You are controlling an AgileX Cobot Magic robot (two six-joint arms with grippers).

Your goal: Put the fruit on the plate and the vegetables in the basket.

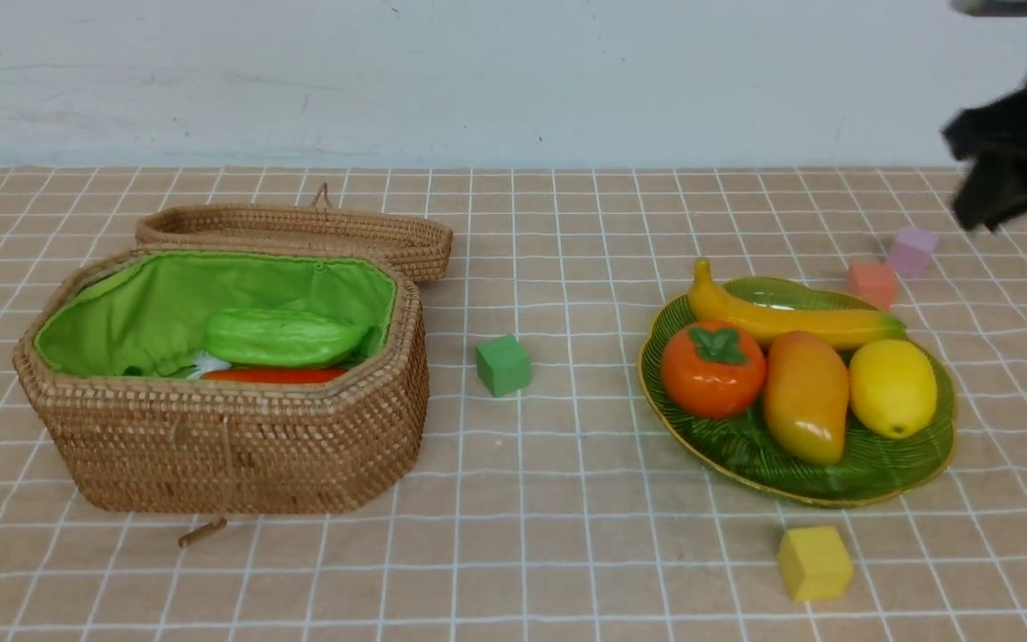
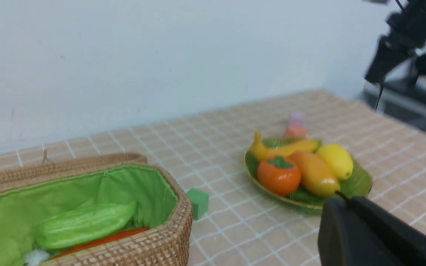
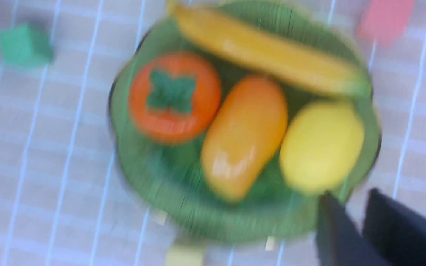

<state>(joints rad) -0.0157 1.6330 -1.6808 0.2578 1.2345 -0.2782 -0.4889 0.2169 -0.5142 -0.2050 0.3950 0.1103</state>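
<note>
Carrot [image 1: 273,375] lies mostly hidden under gourd [image 1: 284,337] in basket [image 1: 237,446].

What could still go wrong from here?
1. The banana lies along the plate edge; a bump might roll it off.
2. The right gripper is near the lemon side of the plate and could clip it.
3. No eggplant shows in the basket; possibly unsorted or hidden.

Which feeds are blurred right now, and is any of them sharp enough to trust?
Front view: sharp on the ribbed green glass plate and woven wicker basket, only the black right arm smears. Left wrist view: mildly soft. Right wrist view: heavy motion blur over the plate and the glossy yellow lemon.
</note>
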